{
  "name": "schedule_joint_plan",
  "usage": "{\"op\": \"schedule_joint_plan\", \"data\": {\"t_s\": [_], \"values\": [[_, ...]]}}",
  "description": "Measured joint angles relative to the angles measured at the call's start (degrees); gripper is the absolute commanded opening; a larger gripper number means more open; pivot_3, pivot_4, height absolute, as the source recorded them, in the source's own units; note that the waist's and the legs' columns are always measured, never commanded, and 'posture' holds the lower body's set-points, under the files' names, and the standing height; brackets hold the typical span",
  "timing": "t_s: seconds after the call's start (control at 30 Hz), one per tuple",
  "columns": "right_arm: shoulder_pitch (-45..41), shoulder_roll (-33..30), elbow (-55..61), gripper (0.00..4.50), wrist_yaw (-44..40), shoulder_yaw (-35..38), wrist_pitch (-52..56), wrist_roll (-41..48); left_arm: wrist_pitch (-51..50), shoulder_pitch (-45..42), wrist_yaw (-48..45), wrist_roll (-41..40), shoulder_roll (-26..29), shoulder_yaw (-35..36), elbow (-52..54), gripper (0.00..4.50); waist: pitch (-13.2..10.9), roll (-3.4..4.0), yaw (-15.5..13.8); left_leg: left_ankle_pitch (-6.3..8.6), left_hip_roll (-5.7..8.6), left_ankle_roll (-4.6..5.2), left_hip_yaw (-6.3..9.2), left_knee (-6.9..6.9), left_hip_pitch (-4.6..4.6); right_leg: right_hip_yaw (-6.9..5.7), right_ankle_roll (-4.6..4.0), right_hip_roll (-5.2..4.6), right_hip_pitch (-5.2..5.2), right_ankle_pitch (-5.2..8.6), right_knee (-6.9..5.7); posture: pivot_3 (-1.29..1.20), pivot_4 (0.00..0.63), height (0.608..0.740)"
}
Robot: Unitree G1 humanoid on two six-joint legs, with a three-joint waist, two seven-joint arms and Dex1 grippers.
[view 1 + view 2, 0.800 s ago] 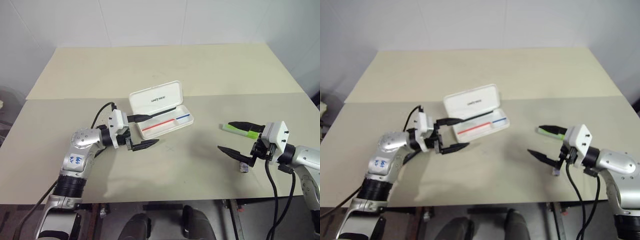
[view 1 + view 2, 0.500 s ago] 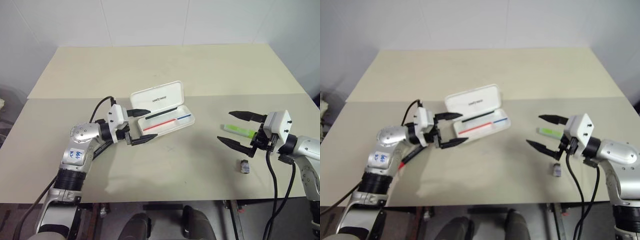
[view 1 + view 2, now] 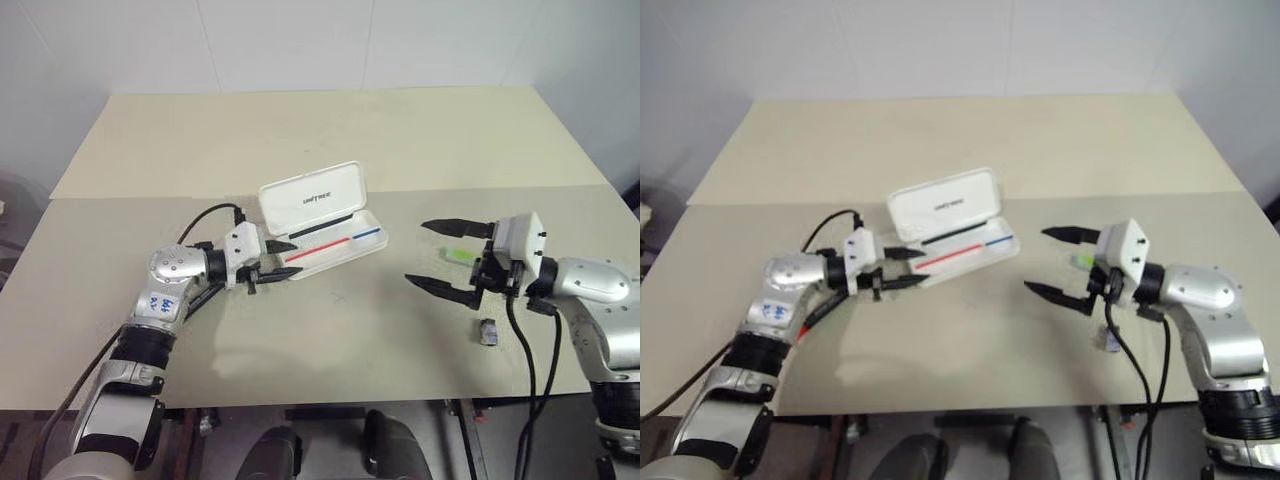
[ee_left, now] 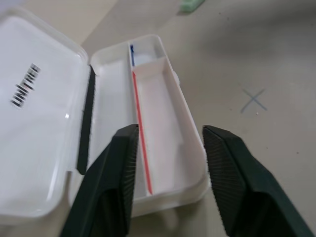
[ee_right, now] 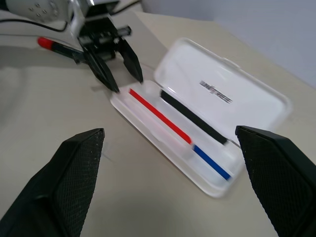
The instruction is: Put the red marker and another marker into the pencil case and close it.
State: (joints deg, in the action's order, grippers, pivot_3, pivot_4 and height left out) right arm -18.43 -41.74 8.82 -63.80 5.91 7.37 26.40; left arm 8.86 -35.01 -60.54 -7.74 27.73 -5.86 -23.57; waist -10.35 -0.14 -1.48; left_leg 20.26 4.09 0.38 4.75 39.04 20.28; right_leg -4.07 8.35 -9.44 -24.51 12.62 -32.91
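While my left end effector [image 3: 280, 259] hovers part-open and empty at the pencil case [image 3: 325, 222], my right end effector [image 3: 441, 258] gapes wide, holding nothing.

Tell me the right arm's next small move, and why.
Probably lower the right gripper onto the lime-green highlighter and close on it. The gripper's fingers stand wide open and empty, the highlighter lies on the table below them, and the pencil case is already open to receive it.
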Motion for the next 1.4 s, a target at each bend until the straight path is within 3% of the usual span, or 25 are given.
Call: {"op": "schedule_joint_plan", "data": {"t_s": [0.37,0.8,0.87,1.03,1.1,1.4], "values": [[-3.1,3.0,-1.1,4.5,-0.5,-3.2,-1.9,-1.2,-0.5,-0.4,1.2,3.7,-1.8,-4.0,0.6,2.26,0.0,-0.01,0.0,0.0,0.0,0.01,-0.06,0.03,0.01,0.03,0.02,0.01,-0.02,-0.02,0.0,0.0,0.15,0.74],[-2.3,3.1,0.1,4.5,0.2,-3.2,-2.8,-1.7,-11.4,-6.3,3.8,10.7,-2.6,-8.9,0.2,2.26,0.0,-0.02,0.0,0.0,0.01,0.01,-0.52,0.06,0.01,0.07,0.05,0.02,-0.02,-0.04,-0.04,0.0,0.15,0.74],[-2.3,2.0,0.1,4.5,-0.4,-3.1,-2.7,-1.7,-13.9,-7.5,3.1,11.1,-2.6,-9.9,0.2,1.93,0.0,-0.02,0.0,0.0,0.0,0.01,-0.53,0.09,0.0,0.07,0.05,0.03,-0.02,-0.05,-0.07,0.0,0.15,0.74],[-0.8,-0.6,0.1,4.5,-1.9,-1.2,-2.6,-1.3,-17.0,-9.2,1.1,11.6,-2.5,-11.1,0.8,0.39,0.0,-0.02,-0.1,0.0,0.0,0.02,-0.56,0.09,-0.01,0.1,0.05,0.02,-0.01,-0.05,-0.06,0.0,0.15,0.74],[-0.2,-1.1,0.2,4.5,-2.3,-0.8,-2.5,-1.0,-17.8,-9.4,1.2,11.8,-2.0,-10.9,0.8,0.02,0.0,-0.02,-0.1,0.0,0.0,0.02,-0.56,0.1,-0.04,0.12,0.04,0.02,0.0,-0.07,-0.08,0.0,0.15,0.74],[1.1,-2.1,1.1,4.5,-2.7,0.3,-2.3,-0.5,-19.1,-8.5,0.6,11.5,-1.9,-10.9,3.0,0.02,0.0,-0.02,-0.1,0.02,0.0,0.07,-0.55,0.1,-0.04,0.19,0.05,0.02,0.0,-0.08,-0.01,0.0,0.15,0.74]]}}
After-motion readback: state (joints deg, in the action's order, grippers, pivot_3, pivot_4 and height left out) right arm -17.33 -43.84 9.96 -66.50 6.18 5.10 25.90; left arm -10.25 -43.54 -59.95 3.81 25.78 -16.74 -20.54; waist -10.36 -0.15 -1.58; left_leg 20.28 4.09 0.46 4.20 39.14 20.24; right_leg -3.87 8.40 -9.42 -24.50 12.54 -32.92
